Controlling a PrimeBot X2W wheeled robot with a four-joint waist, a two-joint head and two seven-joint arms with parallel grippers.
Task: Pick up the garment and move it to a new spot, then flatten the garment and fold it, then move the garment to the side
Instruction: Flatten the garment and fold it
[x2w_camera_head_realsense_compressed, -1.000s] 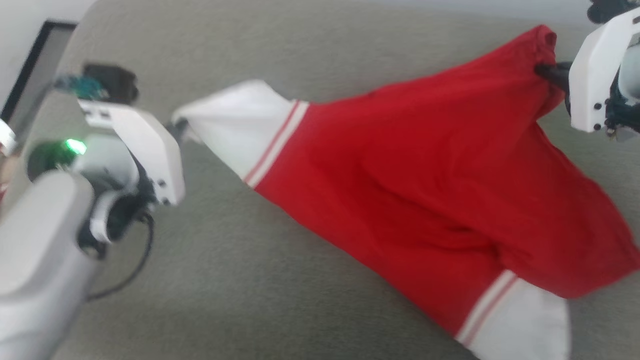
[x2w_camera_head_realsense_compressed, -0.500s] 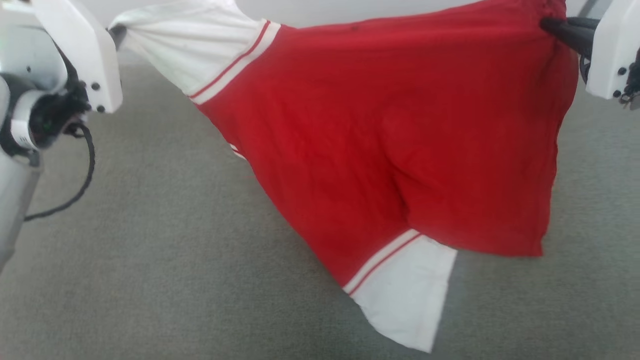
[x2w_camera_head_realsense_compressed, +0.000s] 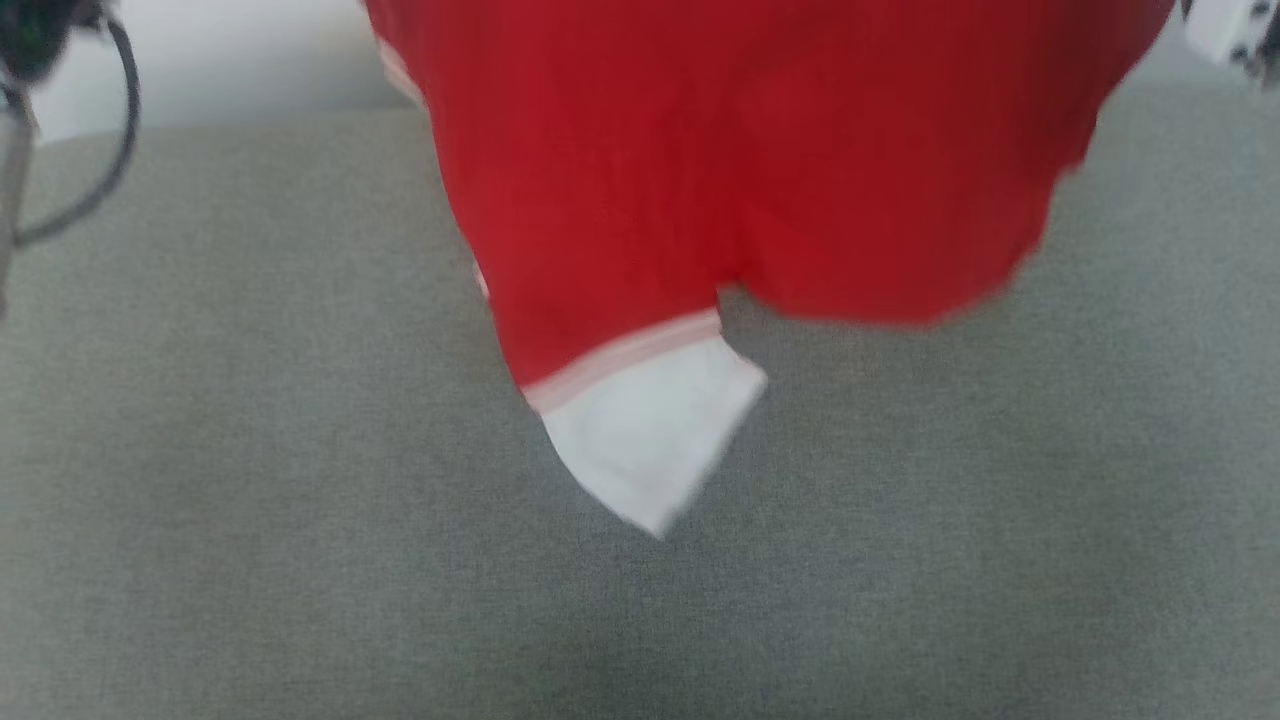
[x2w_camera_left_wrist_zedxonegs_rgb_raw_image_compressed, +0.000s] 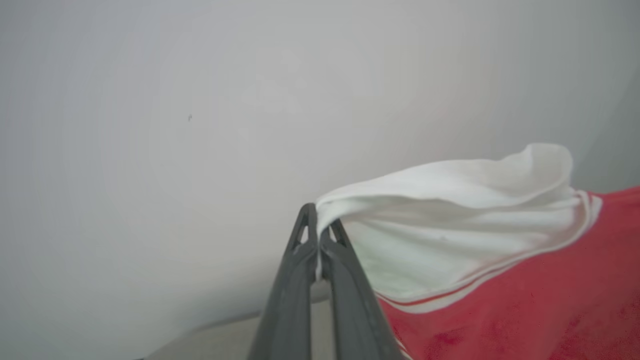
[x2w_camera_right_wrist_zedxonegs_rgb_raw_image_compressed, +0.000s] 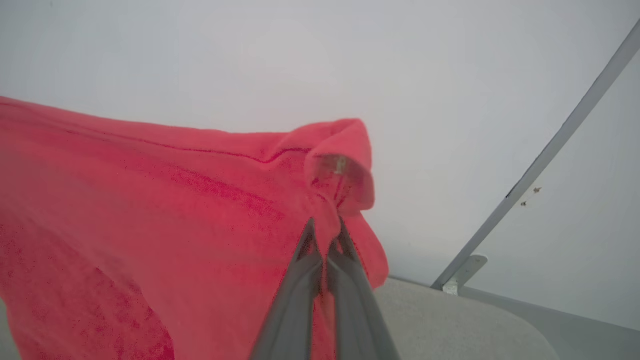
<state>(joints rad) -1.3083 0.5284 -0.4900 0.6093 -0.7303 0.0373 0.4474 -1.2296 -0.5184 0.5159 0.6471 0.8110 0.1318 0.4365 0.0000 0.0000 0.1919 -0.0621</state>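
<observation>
Holding the shirt aloft across the top of the head view (blurred), one white sleeve dangling at centre above the grey desk. Pinching the other white sleeve in the left claw and a bunched red edge in the right claw, each at lower centre of its wrist view.
</observation>
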